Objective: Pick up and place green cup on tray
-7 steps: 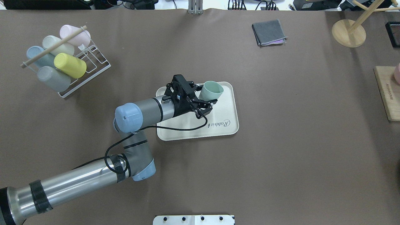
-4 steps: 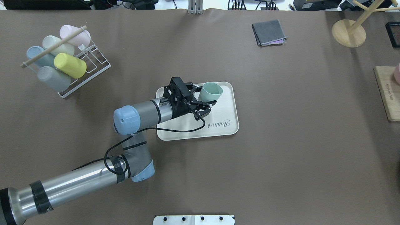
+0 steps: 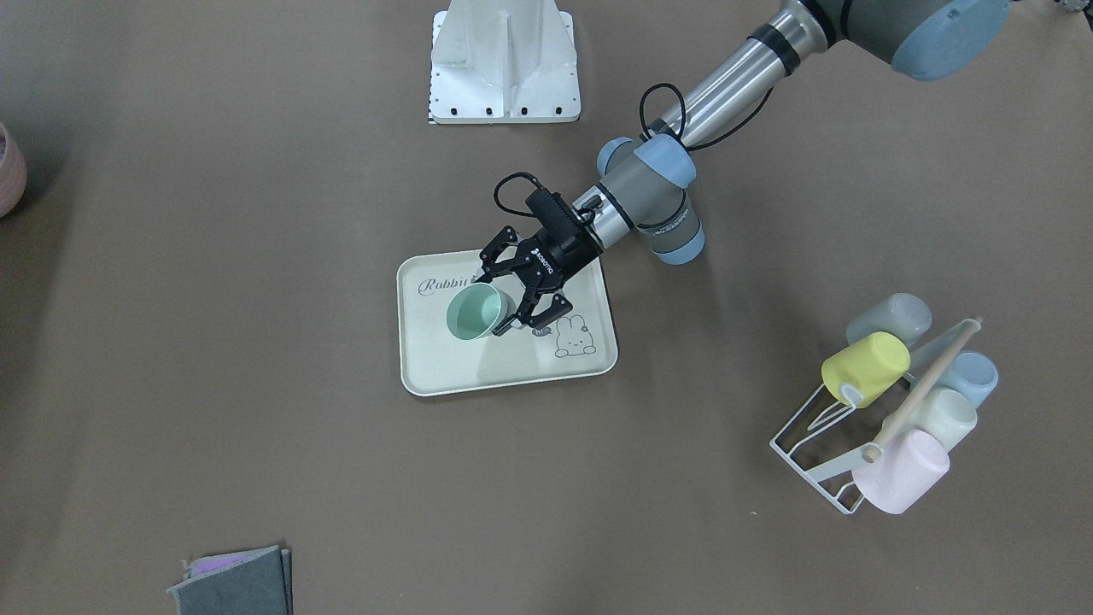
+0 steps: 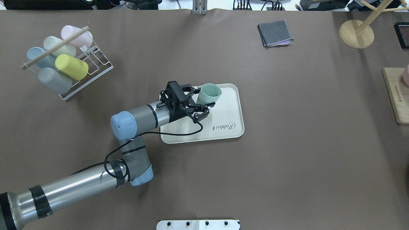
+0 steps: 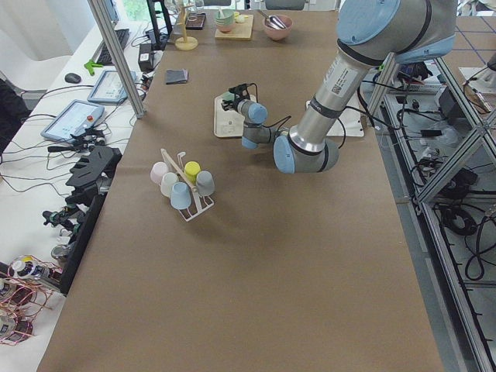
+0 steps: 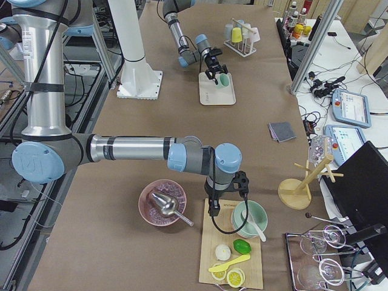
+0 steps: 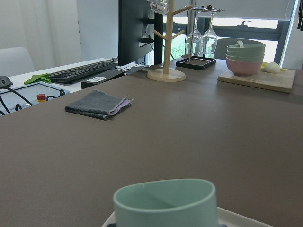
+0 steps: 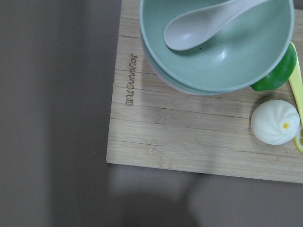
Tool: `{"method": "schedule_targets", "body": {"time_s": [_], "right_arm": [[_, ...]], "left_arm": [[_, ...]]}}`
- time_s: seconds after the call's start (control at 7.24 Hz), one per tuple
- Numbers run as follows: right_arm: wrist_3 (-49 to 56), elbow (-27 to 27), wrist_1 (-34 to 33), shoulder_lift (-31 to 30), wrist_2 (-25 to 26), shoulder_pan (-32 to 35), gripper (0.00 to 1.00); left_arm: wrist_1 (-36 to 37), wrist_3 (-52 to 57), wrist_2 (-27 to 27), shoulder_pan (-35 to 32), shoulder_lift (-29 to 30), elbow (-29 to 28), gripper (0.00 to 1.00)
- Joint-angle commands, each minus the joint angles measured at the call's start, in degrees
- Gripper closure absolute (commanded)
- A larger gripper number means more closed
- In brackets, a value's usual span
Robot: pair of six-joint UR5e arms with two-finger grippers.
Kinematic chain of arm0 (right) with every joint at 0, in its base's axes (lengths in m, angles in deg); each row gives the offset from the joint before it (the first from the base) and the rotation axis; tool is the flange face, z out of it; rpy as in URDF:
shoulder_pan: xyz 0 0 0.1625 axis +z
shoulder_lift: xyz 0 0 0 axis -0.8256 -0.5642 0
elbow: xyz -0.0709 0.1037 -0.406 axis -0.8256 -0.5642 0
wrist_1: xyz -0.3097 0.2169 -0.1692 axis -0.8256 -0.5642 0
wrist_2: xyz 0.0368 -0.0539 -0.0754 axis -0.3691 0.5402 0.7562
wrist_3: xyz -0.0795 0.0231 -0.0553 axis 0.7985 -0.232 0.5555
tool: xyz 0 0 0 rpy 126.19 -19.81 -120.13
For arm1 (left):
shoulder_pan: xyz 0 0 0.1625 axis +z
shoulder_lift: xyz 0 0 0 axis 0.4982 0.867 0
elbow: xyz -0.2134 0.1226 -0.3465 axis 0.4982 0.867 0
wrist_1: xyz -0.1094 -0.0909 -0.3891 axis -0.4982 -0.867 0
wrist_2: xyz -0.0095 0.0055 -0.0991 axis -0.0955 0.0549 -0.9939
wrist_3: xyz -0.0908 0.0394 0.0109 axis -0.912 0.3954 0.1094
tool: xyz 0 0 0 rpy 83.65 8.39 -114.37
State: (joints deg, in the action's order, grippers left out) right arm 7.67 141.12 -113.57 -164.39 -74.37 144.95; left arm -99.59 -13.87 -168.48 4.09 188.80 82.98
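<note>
Holding the green cup (image 4: 210, 93) tilted, the left end effector (image 4: 204, 96) is clamped on its sides, with the mouth facing away from the wrist. Vs 1 s ago, the arm has pulled back to the robot's left and the cup went with it. It's still over the tray (image 4: 228, 111) near the far rim. Can't tell if the base touches. The tray hasn't moved on the desk (image 4: 287, 159). The right end effector (image 6: 212, 209) hangs over a wooden board (image 6: 213, 257) beside stacked bowls (image 6: 250, 218). It's released.
</note>
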Motion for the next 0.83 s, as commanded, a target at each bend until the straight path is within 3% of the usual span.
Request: {"method": "schedule_targets", "body": {"time_s": [0.0, 0.28, 0.55, 0.69], "right_arm": [[-0.01, 0.09, 0.0, 0.0, -0.07, 0.0, 0.0], [-0.01, 0.09, 0.0, 0.0, -0.16, 0.0, 0.0], [-0.01, 0.09, 0.0, 0.0, -0.16, 0.0, 0.0], [-0.01, 0.26, 0.0, 0.0, -0.16, 0.0, 0.0]], "left_arm": [[-2.34, 1.11, 0.24, 0.04, -0.94, -0.72, 0.96], [-2.34, 1.12, 0.24, 0.04, -0.94, -0.72, 0.93], [-2.17, 1.12, 0.15, 0.04, -0.76, -0.63, 0.81], [-2.08, 1.03, 0.15, 0.04, -0.76, -0.72, 0.66]]}}
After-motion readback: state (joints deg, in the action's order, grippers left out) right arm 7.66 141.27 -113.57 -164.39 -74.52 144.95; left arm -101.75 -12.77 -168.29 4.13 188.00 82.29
